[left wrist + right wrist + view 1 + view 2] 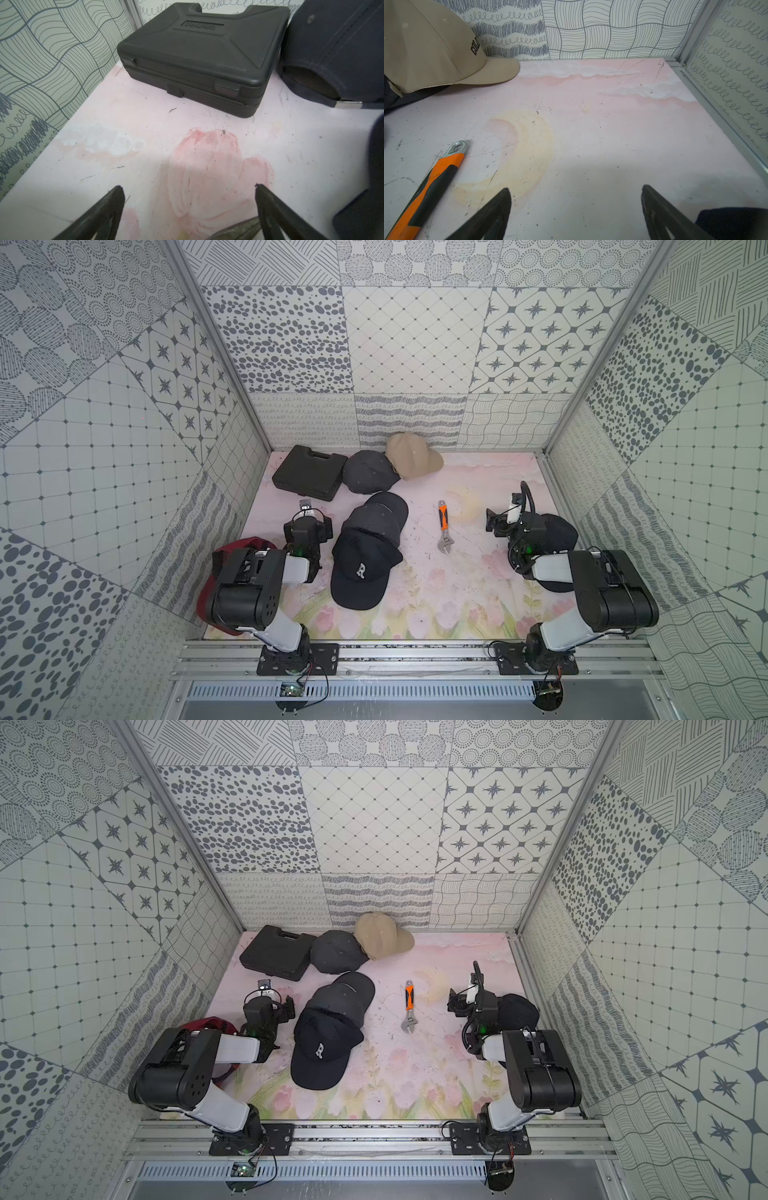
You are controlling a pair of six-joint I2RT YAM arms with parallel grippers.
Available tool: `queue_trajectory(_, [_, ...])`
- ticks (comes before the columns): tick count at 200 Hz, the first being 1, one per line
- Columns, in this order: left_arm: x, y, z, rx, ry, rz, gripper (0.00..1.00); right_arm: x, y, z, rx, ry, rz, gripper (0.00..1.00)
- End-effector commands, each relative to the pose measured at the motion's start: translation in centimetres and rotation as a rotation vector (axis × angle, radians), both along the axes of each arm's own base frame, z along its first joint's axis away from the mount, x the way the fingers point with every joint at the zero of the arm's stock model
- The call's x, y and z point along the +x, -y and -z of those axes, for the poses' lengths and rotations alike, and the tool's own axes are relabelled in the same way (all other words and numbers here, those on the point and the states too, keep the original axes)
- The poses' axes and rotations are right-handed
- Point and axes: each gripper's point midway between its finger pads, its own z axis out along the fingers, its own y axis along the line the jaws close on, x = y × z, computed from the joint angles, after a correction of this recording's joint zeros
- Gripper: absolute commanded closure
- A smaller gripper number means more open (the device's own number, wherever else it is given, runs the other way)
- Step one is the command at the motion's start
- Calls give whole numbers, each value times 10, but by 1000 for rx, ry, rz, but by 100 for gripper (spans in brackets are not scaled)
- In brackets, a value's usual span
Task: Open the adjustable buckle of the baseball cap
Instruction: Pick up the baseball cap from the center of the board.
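Black fabric baseball cap with a white letter [362,568] sits crown-up mid bench [457,589], brim pointing near; its buckle seems hidden.

a: how many caps lie on the desk [457,585]?
b: six. one tan cap [411,456]. two grey: the back grey cap [368,472] and the middle grey cap [376,516]. two black: the lettered black cap [363,568] and the plain black cap [559,526]. and one red cap [243,543].
a: sure of that count?
b: fairly. the red cap and the plain black cap show only in part, under the arms.
a: tools?
b: one wrench [444,526] with an orange grip, and one black case [309,472].
a: and the robot?
b: two arms, one hand each: the left hand [188,186] and the right hand [575,187], two fingers apiece.
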Motion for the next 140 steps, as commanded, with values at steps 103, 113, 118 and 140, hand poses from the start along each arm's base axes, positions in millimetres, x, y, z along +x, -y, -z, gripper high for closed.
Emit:
queue_trajectory(103, [7,0,-11,-16,43,7,1,4,1,-8,4,34,3,2])
queue_trajectory(113, [6,0,-11,-15,42,5,1,4,1,-8,3,32,2,2])
queue_trajectory(118, [6,0,-11,-16,42,7,1,4,1,-8,4,33,4,2])
queue_trajectory(140, [7,0,-11,-17,42,9,1,4,1,-8,3,34,3,2])
